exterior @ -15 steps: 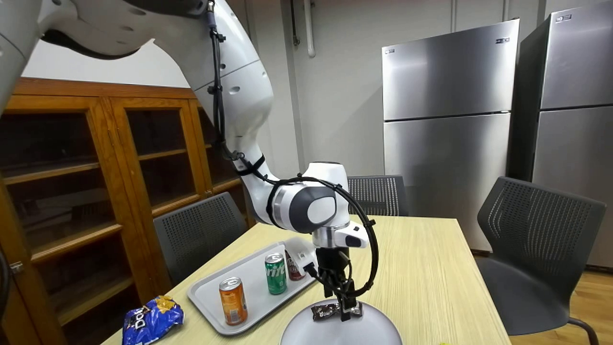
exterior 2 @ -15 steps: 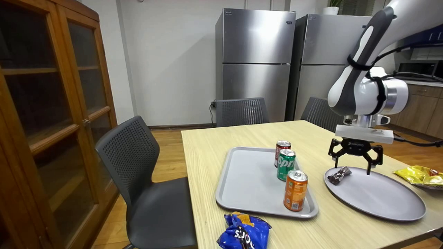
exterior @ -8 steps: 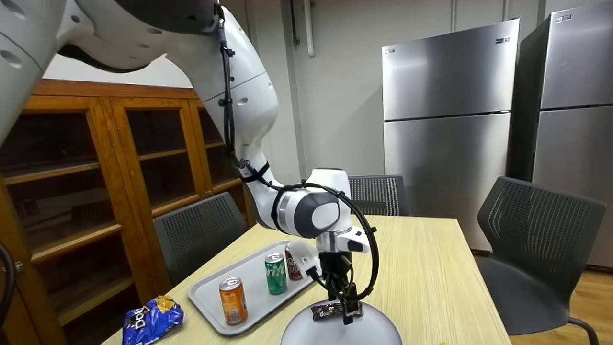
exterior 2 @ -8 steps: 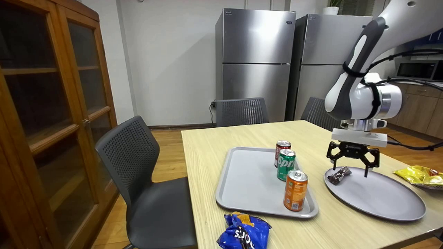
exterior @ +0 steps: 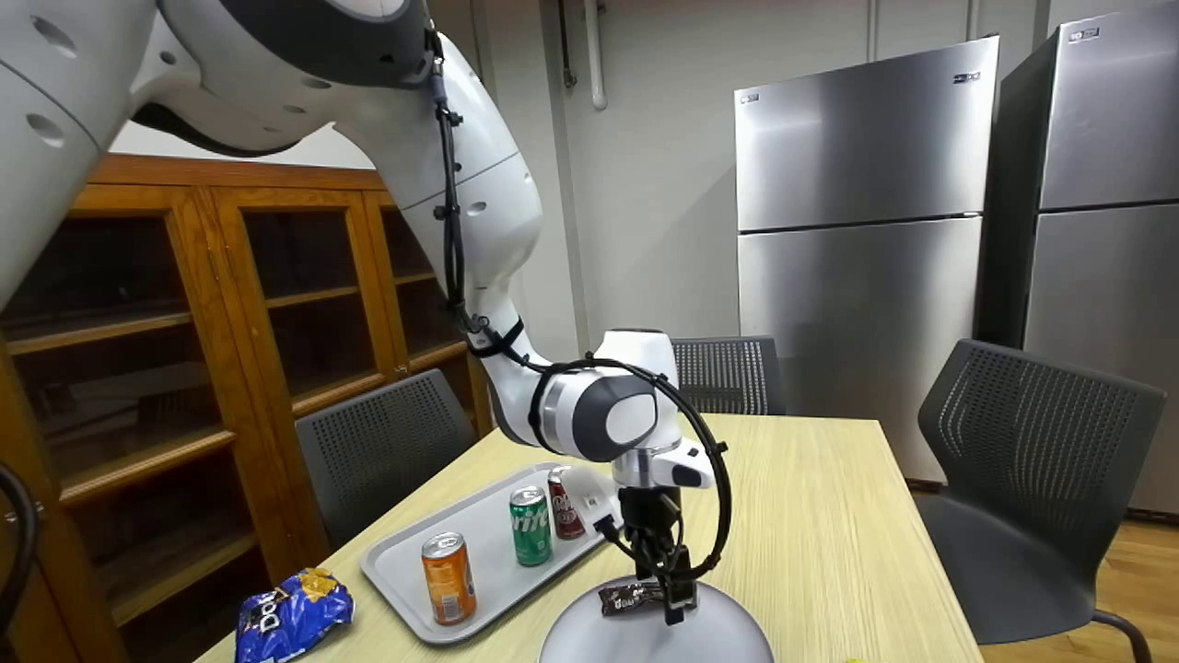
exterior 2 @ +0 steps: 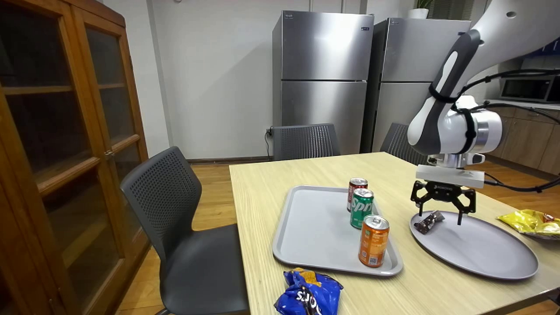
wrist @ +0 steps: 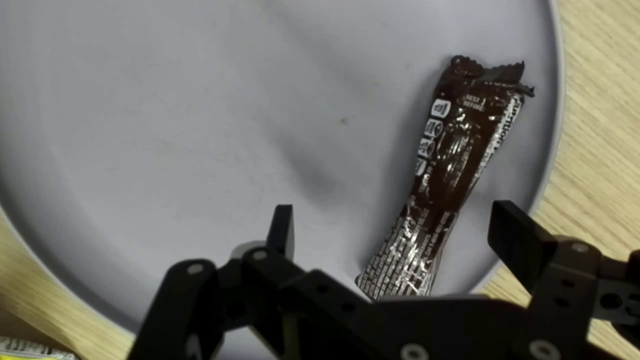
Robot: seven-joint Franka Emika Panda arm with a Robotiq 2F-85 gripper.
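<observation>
1. Our gripper (wrist: 394,220): jaws released, spread wide above the gray plate (wrist: 175,125).
2. Brown-wrapped snack bar (wrist: 445,170): lying on the plate by its tray-side rim; wrist view shows it between the jaws.
3. Gray tray (exterior 2: 315,223): we have dark-red soda can (exterior: 566,506), Sprite can (exterior 2: 362,209) and orange soda can (exterior 2: 374,241) upright along its plate-side edge.
4. Yellow snack bag (exterior 2: 533,223): past the plate, on the table (exterior: 792,516).
5. Blue chip bag (exterior: 297,615): off the tray's end, close to the table's edge.
</observation>
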